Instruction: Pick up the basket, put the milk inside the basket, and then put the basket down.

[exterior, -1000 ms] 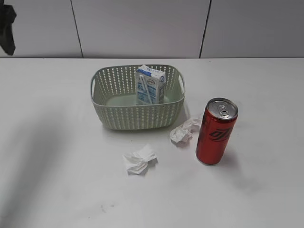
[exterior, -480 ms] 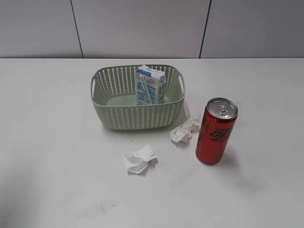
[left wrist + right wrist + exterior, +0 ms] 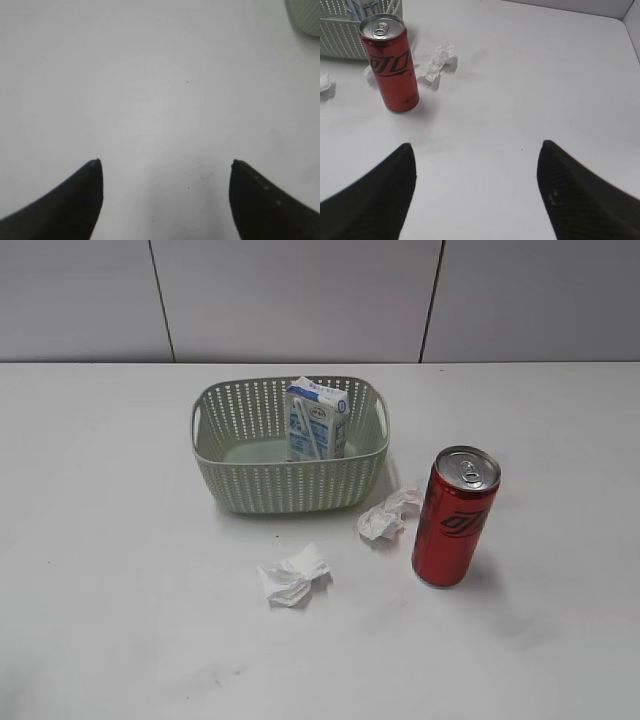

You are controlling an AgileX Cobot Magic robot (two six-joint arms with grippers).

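Observation:
The pale green basket (image 3: 285, 485) stands on the white table, centre back in the exterior view. The white-and-blue milk carton (image 3: 316, 420) stands upright inside it against the far right wall. A corner of the basket shows in the left wrist view (image 3: 306, 17) and part of it in the right wrist view (image 3: 350, 35), where the milk (image 3: 367, 7) peeks over its rim. My left gripper (image 3: 165, 162) is open and empty over bare table. My right gripper (image 3: 476, 145) is open and empty, well short of the can. Neither gripper shows in the exterior view.
A tall red soda can (image 3: 455, 517) stands right of the basket, also in the right wrist view (image 3: 390, 62). Two crumpled white tissues lie in front of the basket (image 3: 293, 578) (image 3: 388, 515). A grey panelled wall runs behind the table.
A dark arm part at the upper left edge of the exterior view a second ago has left the view. The basket, milk, can and tissues have not moved.

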